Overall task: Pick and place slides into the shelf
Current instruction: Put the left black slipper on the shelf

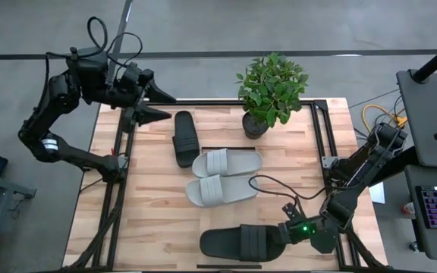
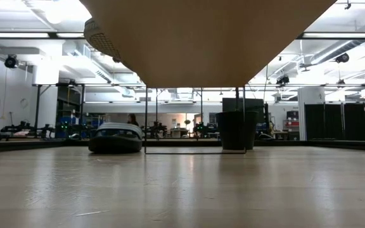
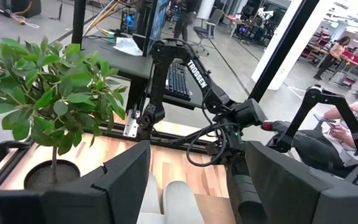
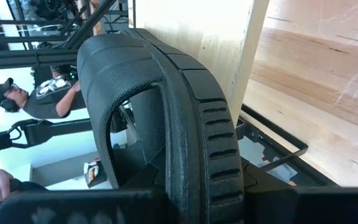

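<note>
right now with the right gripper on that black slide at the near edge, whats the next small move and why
Probably shift the black slide a little to the left. The right gripper looks shut on its end, and the right wrist view shows the strap close up against the pale wood. It is held up over the table's near edge, apart from the grey pair. The left gripper waits open at the far left corner.

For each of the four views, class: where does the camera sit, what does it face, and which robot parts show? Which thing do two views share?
High: overhead, facing down; both arms, shelf.
Low: tabletop height, facing the room; no arm.
Left wrist: on the left arm, facing the plant; own fingers.
Right wrist: close on the black slide.
Shared: that slide, held by the right end effector.
</note>
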`<state>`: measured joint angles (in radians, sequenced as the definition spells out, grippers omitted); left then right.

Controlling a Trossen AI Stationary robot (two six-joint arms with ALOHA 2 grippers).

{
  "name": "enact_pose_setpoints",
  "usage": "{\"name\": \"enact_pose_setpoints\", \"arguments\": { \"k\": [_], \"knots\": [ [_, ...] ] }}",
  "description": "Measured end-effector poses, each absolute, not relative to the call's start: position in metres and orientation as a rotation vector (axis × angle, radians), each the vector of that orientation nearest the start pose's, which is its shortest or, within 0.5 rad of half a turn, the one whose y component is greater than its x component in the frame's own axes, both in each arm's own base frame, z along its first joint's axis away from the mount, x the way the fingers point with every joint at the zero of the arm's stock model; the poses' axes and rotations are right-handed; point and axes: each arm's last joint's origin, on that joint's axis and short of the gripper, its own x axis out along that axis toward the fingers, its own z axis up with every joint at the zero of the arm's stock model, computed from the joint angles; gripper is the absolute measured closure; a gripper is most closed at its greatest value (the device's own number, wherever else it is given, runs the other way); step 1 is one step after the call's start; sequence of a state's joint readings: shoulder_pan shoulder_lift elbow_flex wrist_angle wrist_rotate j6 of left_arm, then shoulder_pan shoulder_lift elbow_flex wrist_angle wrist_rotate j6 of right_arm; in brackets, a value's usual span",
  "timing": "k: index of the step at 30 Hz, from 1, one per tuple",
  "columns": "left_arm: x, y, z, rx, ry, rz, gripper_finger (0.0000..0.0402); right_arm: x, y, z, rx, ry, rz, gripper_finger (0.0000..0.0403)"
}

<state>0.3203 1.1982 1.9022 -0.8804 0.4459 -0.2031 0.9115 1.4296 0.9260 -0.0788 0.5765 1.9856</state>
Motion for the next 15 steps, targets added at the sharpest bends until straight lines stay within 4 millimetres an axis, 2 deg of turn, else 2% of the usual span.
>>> {"name": "enact_pose_setpoints", "arguments": {
  "k": [9,15],
  "knots": [
    [0.1613,0.0396,0.538,-0.267,0.169,-0.137,0.0152,0.1989,0.23,0.248,1.524,0.566,-0.197,0.0349],
    [0.1569,0.0382,0.5399,-0.261,0.156,-0.138,0.0152,0.2053,0.2331,0.2393,1.523,0.618,-0.196,0.0349]
  ]
}}
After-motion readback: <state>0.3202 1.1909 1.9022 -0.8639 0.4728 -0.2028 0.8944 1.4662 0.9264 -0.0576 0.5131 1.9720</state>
